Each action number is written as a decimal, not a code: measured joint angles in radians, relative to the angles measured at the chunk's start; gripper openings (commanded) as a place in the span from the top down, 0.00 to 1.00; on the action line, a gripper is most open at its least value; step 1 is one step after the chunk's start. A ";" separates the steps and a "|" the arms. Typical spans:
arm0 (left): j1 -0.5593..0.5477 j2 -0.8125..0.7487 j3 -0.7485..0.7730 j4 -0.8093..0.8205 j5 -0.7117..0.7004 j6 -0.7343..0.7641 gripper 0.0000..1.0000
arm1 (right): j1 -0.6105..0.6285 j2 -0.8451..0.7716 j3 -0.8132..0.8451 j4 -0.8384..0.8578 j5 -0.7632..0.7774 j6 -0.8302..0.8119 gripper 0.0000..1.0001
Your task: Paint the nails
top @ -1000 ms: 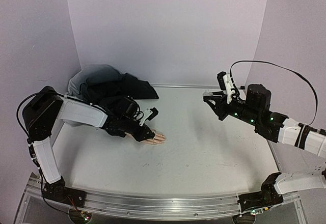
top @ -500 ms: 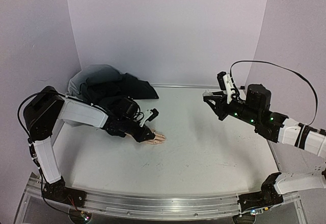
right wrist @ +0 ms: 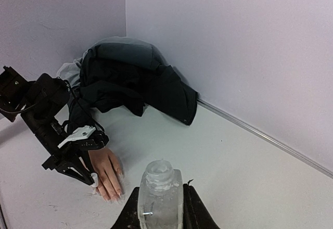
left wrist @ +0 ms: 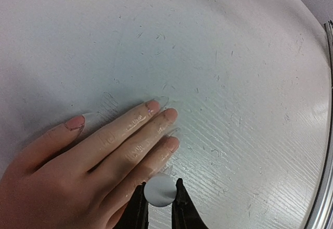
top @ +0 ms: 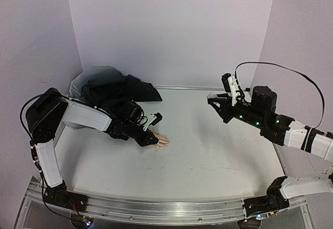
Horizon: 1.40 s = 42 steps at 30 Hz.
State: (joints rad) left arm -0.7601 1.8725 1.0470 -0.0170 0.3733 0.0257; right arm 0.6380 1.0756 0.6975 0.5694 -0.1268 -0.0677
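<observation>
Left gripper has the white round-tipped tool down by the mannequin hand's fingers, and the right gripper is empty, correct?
Not quite. The right gripper is not empty: it is shut on a small clear bottle, as the right wrist view shows. The rest stands: the left gripper holds the white round-tipped tool by the mannequin hand's fingers.

Peach hand [left wrist: 78, 161] lies flat on the scratched white worktop [left wrist: 218, 47], fingers together and pointing up-right, thumb splayed to the left. Nails [left wrist: 152, 105] are visible at the fingertips, and the thumb nail looks pinker than the others. End effector [left wrist: 159, 186] at the bottom edge has its dark fingers [left wrist: 139, 208] pinched on a small white disc [left wrist: 159, 191], just over the hand's lower finger. A metal rim [left wrist: 327, 135] runs along the far right.
</observation>
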 measured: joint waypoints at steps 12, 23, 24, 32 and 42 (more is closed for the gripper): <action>-0.002 0.028 0.033 0.000 0.020 -0.001 1.00 | 0.000 0.006 0.000 0.000 0.000 0.000 1.00; -0.013 0.031 0.034 0.000 0.029 -0.001 1.00 | 0.000 0.006 0.000 0.000 0.000 0.000 1.00; -0.013 0.031 0.034 0.000 0.029 0.000 1.00 | 0.000 0.006 0.000 0.000 0.000 0.000 1.00; -0.016 -0.003 0.030 0.000 0.006 0.000 1.00 | 0.000 0.006 0.000 0.000 0.000 0.000 1.00; -0.005 -0.024 0.011 0.000 -0.010 0.000 1.00 | 0.000 0.007 0.000 0.000 0.000 0.000 1.00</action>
State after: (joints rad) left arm -0.7654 1.8484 1.0584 -0.0170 0.3630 0.0254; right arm 0.6380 1.0828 0.6975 0.5694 -0.1272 -0.0677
